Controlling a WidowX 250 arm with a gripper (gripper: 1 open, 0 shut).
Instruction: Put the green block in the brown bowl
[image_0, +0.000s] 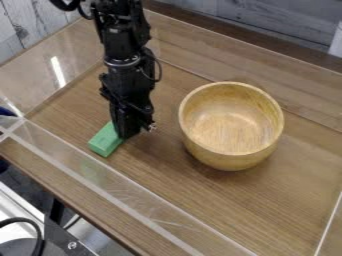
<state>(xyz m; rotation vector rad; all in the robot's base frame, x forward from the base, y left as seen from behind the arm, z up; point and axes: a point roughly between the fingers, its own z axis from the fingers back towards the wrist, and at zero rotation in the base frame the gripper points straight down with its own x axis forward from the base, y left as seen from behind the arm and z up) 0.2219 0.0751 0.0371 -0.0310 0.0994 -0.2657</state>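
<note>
Green block (106, 140) lies flat on the wooden table (254, 200), over on the left side. It is a small, bright green bar. One end points toward the front edge, and the other end goes under the tip of the gripper (128, 130). The gripper is black and points straight down, right at that far end of the block. Its fingers are pressed all the way together. The tip is very close to the block, but the picture is too small to show if the fingers have hold of it, so I cannot tell. The black robot arm (118, 40) goes up from the gripper to the top of the picture. The brown bowl (233, 125) sits to the right of the gripper, with a gap of bare table between them. It is round, light brown wood with a thick rim, and it is much wider than the block. A clear plastic wall (80, 185) runs along the front of the table.
</note>
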